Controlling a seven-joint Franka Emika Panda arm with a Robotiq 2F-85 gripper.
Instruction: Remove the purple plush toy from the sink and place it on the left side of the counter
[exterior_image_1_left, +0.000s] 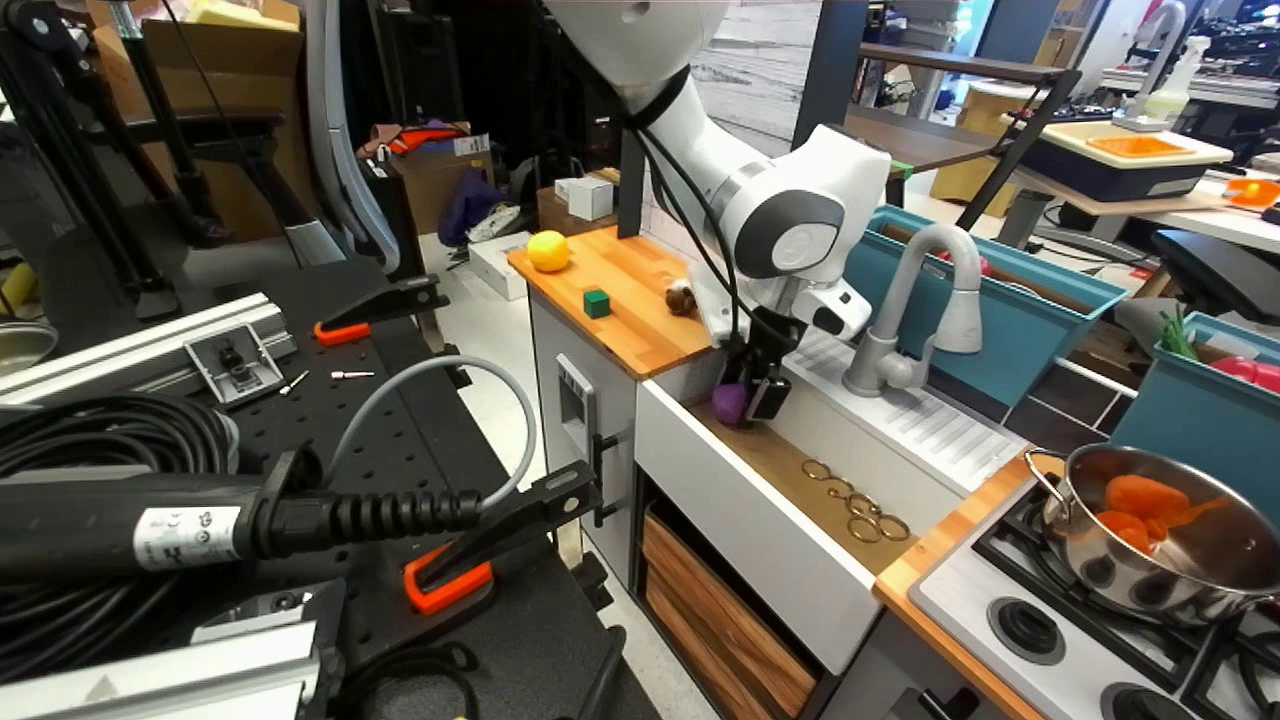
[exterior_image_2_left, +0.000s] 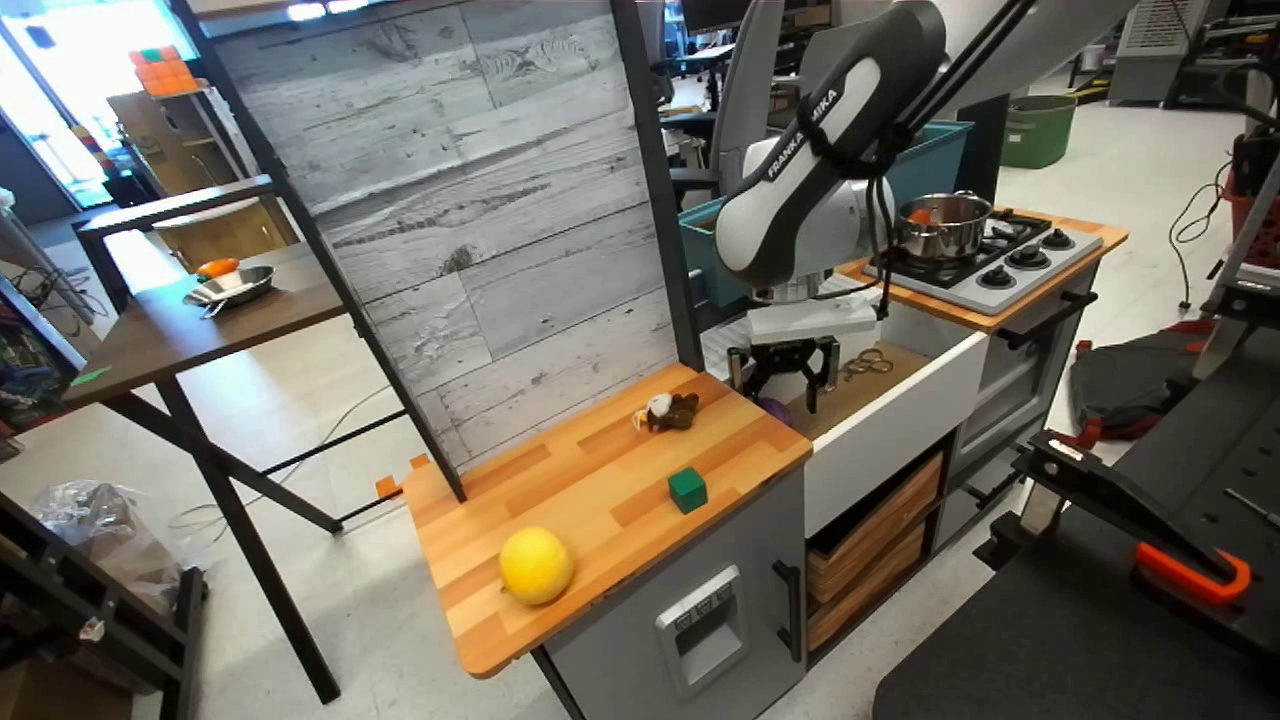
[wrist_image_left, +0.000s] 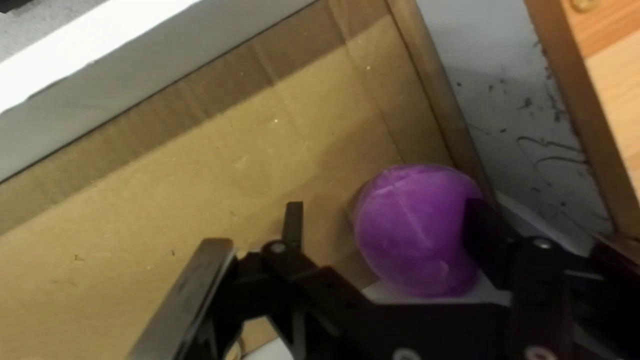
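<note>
The purple plush toy is round and lies at the end of the white sink beside the wooden counter. It also shows in both exterior views, partly hidden by the gripper in an exterior view and mostly hidden by the sink edge in an exterior view. My gripper is open, pointing down into the sink. In the wrist view the toy is between the fingers. The right finger overlaps the toy's edge; whether it touches cannot be told. The left finger stands apart from the toy with a gap.
The counter bears a yellow ball, a green cube and a small brown-and-white toy. Brass rings lie in the sink. A grey faucet stands behind it. A metal pot sits on the stove. Teal bins stand behind.
</note>
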